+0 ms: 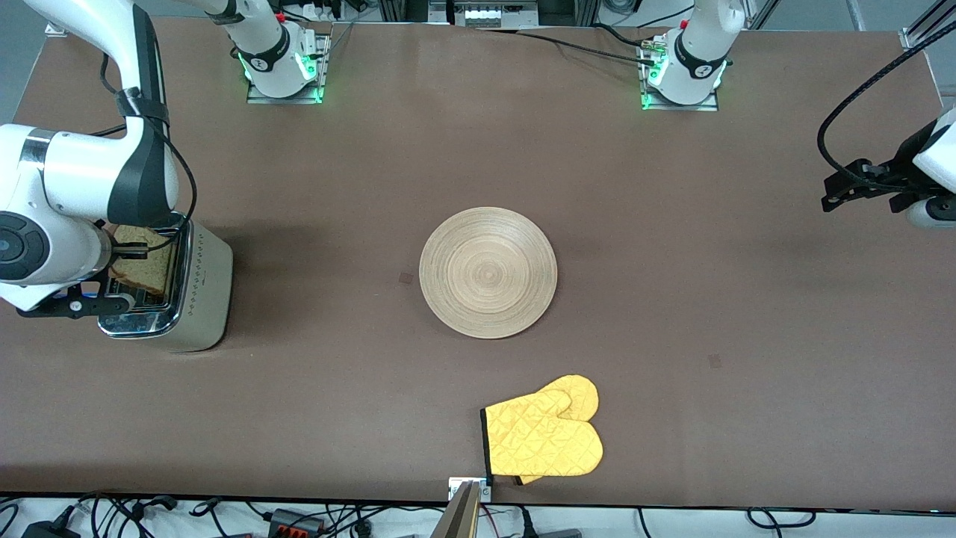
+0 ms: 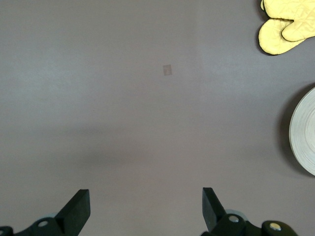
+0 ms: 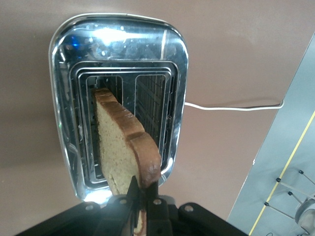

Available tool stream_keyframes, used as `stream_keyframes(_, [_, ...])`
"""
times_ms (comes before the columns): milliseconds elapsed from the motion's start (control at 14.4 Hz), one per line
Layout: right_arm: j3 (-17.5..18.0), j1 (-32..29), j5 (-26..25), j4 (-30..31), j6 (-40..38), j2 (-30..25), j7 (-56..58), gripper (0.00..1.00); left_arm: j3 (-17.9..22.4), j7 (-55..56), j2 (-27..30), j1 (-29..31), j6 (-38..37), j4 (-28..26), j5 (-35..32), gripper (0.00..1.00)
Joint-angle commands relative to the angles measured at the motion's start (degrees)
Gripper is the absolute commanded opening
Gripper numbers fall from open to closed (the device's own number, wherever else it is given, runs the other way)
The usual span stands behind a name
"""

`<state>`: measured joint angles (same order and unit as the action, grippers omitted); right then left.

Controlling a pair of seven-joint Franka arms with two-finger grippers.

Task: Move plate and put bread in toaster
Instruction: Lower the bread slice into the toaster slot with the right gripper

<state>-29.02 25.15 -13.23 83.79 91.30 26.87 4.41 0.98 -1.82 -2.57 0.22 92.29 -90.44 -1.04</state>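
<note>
The silver toaster [image 1: 187,291] stands at the right arm's end of the table. My right gripper [image 1: 125,250] is over it, shut on the crust edge of the bread [image 1: 146,261]. In the right wrist view the gripper [image 3: 142,189] holds the bread [image 3: 120,142] tilted, with its lower end at one slot of the toaster [image 3: 118,44]. The round wooden plate [image 1: 488,272] lies bare at the table's middle. My left gripper [image 1: 835,194] waits in the air over the left arm's end of the table. It is open and empty [image 2: 145,209], and the plate's rim [image 2: 305,132] shows at that view's edge.
A yellow oven mitt [image 1: 545,435] lies near the table's front edge, nearer to the camera than the plate; it also shows in the left wrist view [image 2: 288,24]. The toaster's white cord [image 3: 231,107] runs off toward the table edge.
</note>
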Motion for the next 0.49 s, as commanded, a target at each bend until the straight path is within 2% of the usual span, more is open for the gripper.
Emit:
stream_keyframes(0, [0.19, -0.9, 2.24, 1.11, 1.77, 0.02, -0.46, 0.38, -0.1, -1.17, -0.41, 0.04, -0.62, 1.31, -0.37, 1.0])
stream_keyframes(69, [0.19, -0.81, 2.77, 1.03, 1.69, 0.02, -0.54, 0.92, -0.1, -1.17, -0.33, 0.04, -0.7, 1.31, -0.37, 1.0])
stream_keyframes(139, [0.19, -0.55, 2.86, 0.76, 1.69, -0.32, -0.46, 1.0, -0.1, -1.26, -0.33, 0.04, -0.7, 1.31, -0.37, 1.0])
stream_keyframes(278, [0.28, 0.24, 3.39, 0.15, 1.16, -1.55, -0.72, 1.0, -0.1, -1.26, -0.41, 0.04, -0.7, 1.31, -0.28, 1.0])
stream_keyframes(416, [0.28, 0.07, 6.97, -1.43, 1.07, -3.04, -0.46, 1.0, -0.1, -1.26, -0.33, 0.04, -0.7, 1.31, -0.28, 1.0])
